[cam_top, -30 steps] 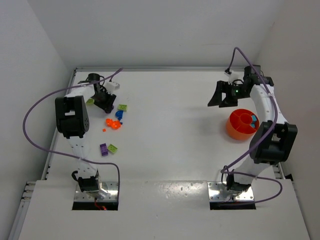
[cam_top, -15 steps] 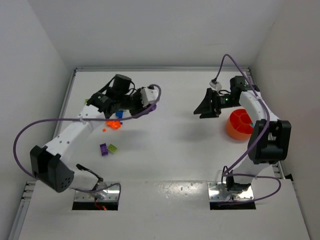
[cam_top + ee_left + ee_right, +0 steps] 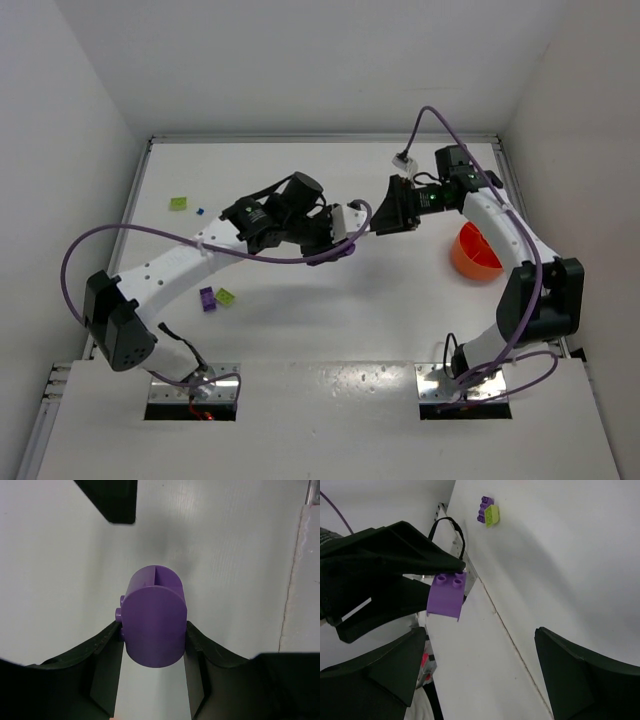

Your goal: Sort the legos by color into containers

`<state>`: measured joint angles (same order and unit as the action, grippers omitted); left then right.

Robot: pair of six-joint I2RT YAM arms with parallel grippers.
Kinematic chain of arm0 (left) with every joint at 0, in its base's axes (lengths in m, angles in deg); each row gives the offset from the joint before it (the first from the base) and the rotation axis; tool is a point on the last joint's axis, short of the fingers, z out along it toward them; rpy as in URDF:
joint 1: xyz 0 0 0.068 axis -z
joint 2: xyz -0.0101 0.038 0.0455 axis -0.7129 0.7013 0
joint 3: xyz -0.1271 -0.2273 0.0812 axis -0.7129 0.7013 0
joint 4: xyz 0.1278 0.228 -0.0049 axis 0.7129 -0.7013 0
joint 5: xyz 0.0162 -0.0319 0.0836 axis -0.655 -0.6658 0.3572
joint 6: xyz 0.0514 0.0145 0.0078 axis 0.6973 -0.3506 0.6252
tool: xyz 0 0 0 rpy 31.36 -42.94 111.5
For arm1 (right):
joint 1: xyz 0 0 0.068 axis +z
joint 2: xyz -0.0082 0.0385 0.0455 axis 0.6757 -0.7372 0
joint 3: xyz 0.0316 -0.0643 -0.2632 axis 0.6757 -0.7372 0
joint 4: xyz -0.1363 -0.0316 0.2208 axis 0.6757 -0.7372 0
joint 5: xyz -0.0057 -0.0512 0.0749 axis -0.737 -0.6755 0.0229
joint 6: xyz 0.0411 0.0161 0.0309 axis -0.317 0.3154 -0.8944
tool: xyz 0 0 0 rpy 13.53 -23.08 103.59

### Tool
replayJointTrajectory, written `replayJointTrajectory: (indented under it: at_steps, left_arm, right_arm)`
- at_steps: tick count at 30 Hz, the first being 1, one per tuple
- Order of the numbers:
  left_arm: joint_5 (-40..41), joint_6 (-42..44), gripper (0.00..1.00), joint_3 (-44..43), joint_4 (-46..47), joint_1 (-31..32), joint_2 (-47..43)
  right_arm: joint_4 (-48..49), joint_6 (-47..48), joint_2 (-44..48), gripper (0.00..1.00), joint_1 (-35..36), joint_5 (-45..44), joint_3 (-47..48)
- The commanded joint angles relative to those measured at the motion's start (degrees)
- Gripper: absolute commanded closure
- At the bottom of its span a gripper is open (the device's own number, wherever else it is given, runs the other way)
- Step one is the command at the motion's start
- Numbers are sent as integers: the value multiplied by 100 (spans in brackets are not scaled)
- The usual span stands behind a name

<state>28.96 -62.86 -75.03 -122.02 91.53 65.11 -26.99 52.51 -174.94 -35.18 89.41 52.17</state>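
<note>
My left gripper (image 3: 345, 238) is shut on a purple lego (image 3: 154, 617) and holds it above the middle of the table. My right gripper (image 3: 385, 215) is open and empty, facing the left one at close range. In the right wrist view the purple lego (image 3: 447, 594) hangs just ahead of my open right gripper (image 3: 479, 630). The round orange tub (image 3: 478, 252) stands at the right, partly behind the right arm. A purple lego (image 3: 207, 298) and a lime lego (image 3: 226, 296) lie together at the left. Another lime lego (image 3: 178, 203) and a tiny blue lego (image 3: 200, 211) lie further back.
The left arm (image 3: 180, 270) crosses the left half of the table and hides what lies beneath it. A purple cable (image 3: 90, 250) loops out from it. White walls close the table at the back and on both sides.
My left arm has swung from the lego pile at the back left to the table's middle with the purple lego. My right gripper has moved left, away from the tub, to meet it.
</note>
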Motion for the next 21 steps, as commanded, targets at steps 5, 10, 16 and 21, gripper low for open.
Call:
replayJointTrajectory:
  at_steps: [5, 10, 16, 21]
  left_arm:
    - [-40, -284, 71, -701, 80, 131, 231]
    - [-40, -284, 72, -763, 27, 254, 346]
    - [-40, -179, 72, -763, -26, 368, 399]
    - [-92, -127, 72, -710, -26, 421, 399]
  right_arm:
    - [310, -82, 213, 10, 330, -3, 145]
    - [310, -82, 20, 10, 505, 50, 259]
    - [196, 41, 20, 10, 620, 102, 312]
    - [196, 41, 20, 13, 673, 216, 312]
